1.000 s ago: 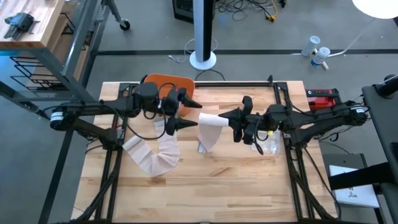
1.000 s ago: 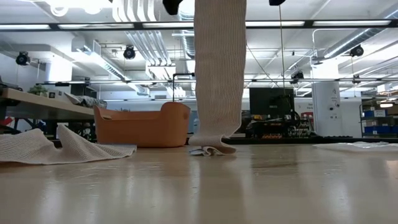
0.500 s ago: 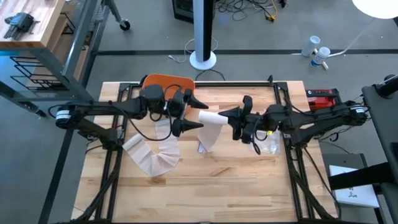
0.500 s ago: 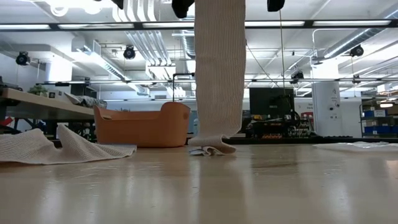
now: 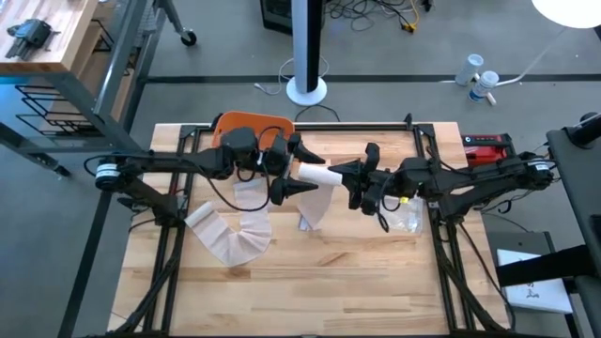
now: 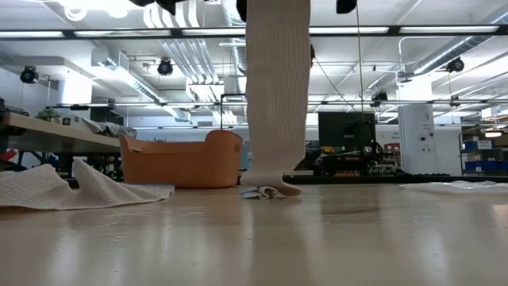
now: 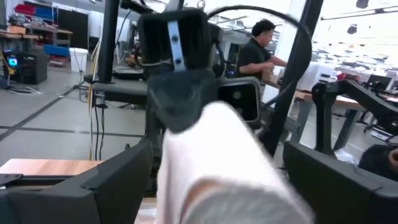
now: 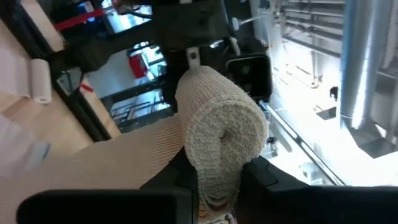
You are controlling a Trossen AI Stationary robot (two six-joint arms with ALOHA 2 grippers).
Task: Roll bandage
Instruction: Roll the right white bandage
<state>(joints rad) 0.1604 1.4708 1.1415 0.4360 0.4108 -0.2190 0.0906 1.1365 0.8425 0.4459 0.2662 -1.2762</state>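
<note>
1. On the wooden desk [image 5: 310,272] I see pale slats with a dark frame along both sides, and around it a grey floor with a white pole base [image 5: 306,91] behind the far edge.
2. At the far left part of the desk stands an orange basket [image 5: 252,125]; in the low view it sits behind a loose strip of cloth [image 6: 48,189] that lies flat on the surface.
3. A clear plastic bag [image 5: 409,218] lies on the desk under the right arm, and a red box [image 5: 487,147] is at the far right corner.
4. In the room beyond the desk, the left wrist view shows a person [image 7: 256,53] in dark clothes standing at a bench, far behind the arms.
5. The bandage [image 5: 317,188] is lifted above the middle of the desk. Its rolled end is up between the two arms, and the free tail hangs straight down to the surface, where the end is folded in a small heap.
6. The right hand [image 5: 349,178] is clenched on the rolled end of the bandage; in the right wrist view the roll sits between its fingers [image 8: 261,177].
7. The left hand [image 5: 299,165] is spread wide, with one finger on each side of the roll, not pressing on it as far as I can see.
</note>
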